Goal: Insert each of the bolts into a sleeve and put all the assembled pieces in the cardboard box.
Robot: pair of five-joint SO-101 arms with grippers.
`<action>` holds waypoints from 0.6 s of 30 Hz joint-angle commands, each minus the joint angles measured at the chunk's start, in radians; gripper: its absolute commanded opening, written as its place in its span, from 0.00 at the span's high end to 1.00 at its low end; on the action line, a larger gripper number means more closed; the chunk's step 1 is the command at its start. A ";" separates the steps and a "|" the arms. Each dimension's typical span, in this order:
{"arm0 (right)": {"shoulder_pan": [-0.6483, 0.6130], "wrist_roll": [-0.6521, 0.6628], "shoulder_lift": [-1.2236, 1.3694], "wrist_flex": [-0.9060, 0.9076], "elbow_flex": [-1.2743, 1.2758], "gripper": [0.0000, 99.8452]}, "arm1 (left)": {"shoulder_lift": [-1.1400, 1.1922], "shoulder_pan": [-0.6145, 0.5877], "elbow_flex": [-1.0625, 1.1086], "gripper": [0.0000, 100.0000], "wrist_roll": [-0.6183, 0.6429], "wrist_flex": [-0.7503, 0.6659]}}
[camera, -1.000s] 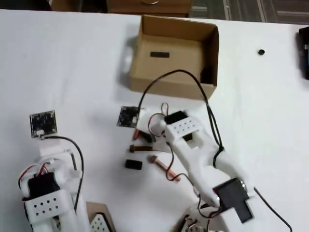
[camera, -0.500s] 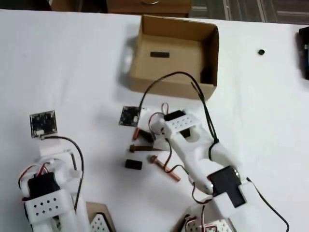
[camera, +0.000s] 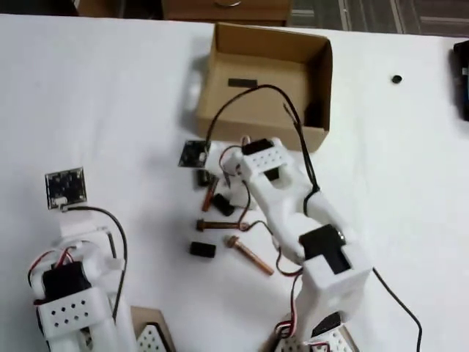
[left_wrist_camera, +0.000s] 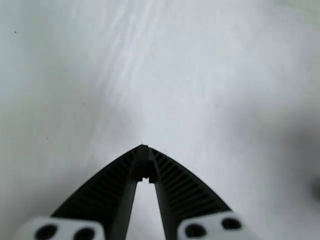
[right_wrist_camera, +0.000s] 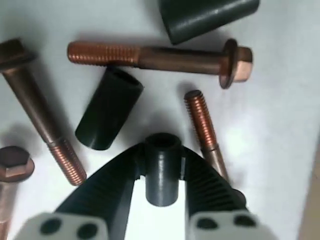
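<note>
My right gripper (right_wrist_camera: pixel 161 150) is shut on a short black sleeve (right_wrist_camera: pixel 161 172), held upright above the scattered parts. Below it lie several copper bolts: one crosswise (right_wrist_camera: pixel 160 56), one long (right_wrist_camera: pixel 39 105), one beside the fingers (right_wrist_camera: pixel 202 122). A loose black sleeve (right_wrist_camera: pixel 109 109) lies between them, another (right_wrist_camera: pixel 207 16) farther off. In the high view the right arm (camera: pixel 282 194) stands just in front of the cardboard box (camera: pixel 260 121), with bolts (camera: pixel 218 224) (camera: pixel 250 254) and a sleeve (camera: pixel 203 249) beside it. My left gripper (left_wrist_camera: pixel 144 150) is shut over bare white table.
The left arm (camera: pixel 69 297) sits at the near left corner. A small black item (camera: pixel 396 78) lies far right, and a dark device (camera: pixel 462 70) is at the right edge. The box holds one dark flat piece (camera: pixel 242 83). Black cable (camera: pixel 253 117) arcs over the box's front wall.
The right arm has swung up and toward the box, holding the black sleeve still above the pile. The left arm has not moved.
</note>
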 commanded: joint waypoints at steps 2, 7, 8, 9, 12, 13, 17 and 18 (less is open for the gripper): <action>-0.002 0.002 0.042 0.048 -0.029 0.98 | -0.006 -0.002 -0.005 0.98 0.003 -0.020; -0.004 0.000 0.030 0.067 -0.032 0.98 | -0.006 -0.002 -0.005 0.98 0.003 -0.020; -0.004 0.000 0.016 0.085 -0.035 0.98 | -0.006 -0.002 -0.005 0.98 0.003 -0.020; -0.004 -0.003 -0.008 0.101 -0.041 0.98 | -0.006 0.000 -0.005 0.98 0.003 -0.020; -0.004 -0.094 -0.125 0.153 -0.083 0.98 | -0.006 0.002 -0.005 0.98 0.003 -0.020; -0.002 -0.121 -0.174 0.160 -0.094 0.98 | -0.006 0.014 -0.007 0.98 0.000 -0.018; 0.015 -0.226 -0.364 0.160 -0.104 0.98 | -0.002 0.112 -0.104 0.98 0.000 0.012; 0.021 -0.267 -0.409 0.163 -0.104 0.98 | 0.000 0.144 -0.142 0.98 0.000 0.018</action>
